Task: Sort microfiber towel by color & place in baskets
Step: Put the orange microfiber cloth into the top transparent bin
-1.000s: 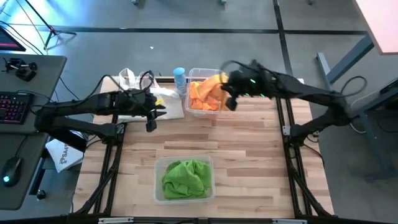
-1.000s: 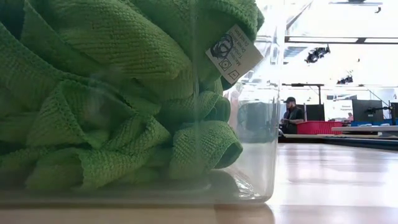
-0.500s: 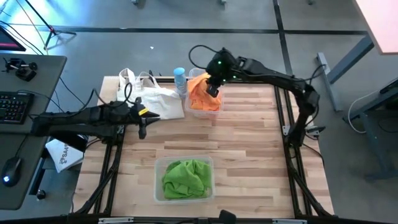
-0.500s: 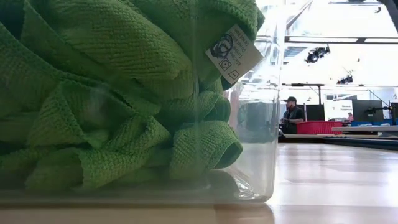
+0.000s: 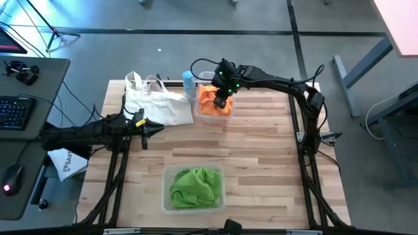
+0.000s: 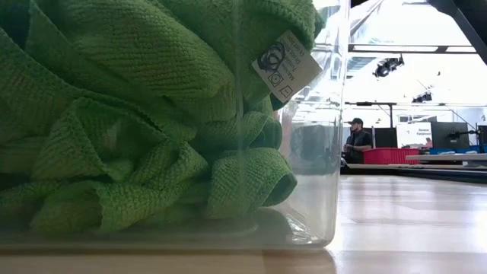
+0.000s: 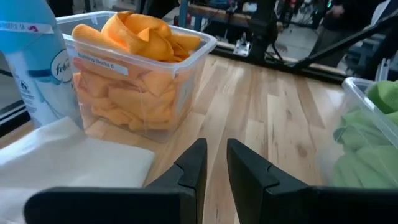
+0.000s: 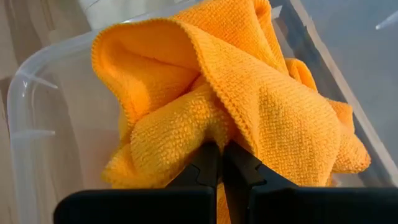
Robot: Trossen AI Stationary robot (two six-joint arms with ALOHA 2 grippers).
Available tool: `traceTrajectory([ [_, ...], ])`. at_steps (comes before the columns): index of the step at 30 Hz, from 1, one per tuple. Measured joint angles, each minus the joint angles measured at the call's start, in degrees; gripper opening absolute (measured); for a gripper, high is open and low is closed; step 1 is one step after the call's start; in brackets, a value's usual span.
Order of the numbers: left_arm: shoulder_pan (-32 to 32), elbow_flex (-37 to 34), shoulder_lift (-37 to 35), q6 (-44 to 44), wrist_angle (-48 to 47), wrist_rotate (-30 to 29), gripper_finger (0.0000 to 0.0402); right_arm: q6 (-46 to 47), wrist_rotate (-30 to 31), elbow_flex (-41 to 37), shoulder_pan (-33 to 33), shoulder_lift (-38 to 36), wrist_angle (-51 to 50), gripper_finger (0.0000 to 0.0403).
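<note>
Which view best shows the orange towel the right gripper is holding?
The right wrist view: the orange towel fills it, pinched in the right gripper above the bin. The high view shows it small under the arm; the left wrist view shows it on the pile; the low view shows only green towels.

Wooden table (image 5: 261,156): set on a grey floor (image 5: 98,59) crossed by dark lines. Beside the table, a grey desk (image 5: 39,72) with keyboard (image 5: 14,112) and mouse (image 5: 6,189). Beyond the table, a seated person (image 6: 356,141) and ceiling lights (image 6: 388,67) are seen.
</note>
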Motion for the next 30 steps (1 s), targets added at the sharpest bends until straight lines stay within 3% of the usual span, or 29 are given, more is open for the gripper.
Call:
traceTrajectory([
  [8, 0.0, -5.9, -11.2, -0.2, 0.6, 0.0, 0.0048, 1.5, -1.5, 0.0, 0.0, 0.0, 0.0, 0.0000],
  [26, -0.1, -7.7, -11.0, 4.2, 4.0, 1.5, 0.0048, 1.6, -2.7, -0.2, 0.0, 0.0, -0.2, 0.0000],
  [30, -0.1, -11.6, -11.0, 8.0, 16.1, 5.4, 0.0048, 1.6, -2.7, -0.2, 0.0, 0.0, -0.2, 0.0000],
])
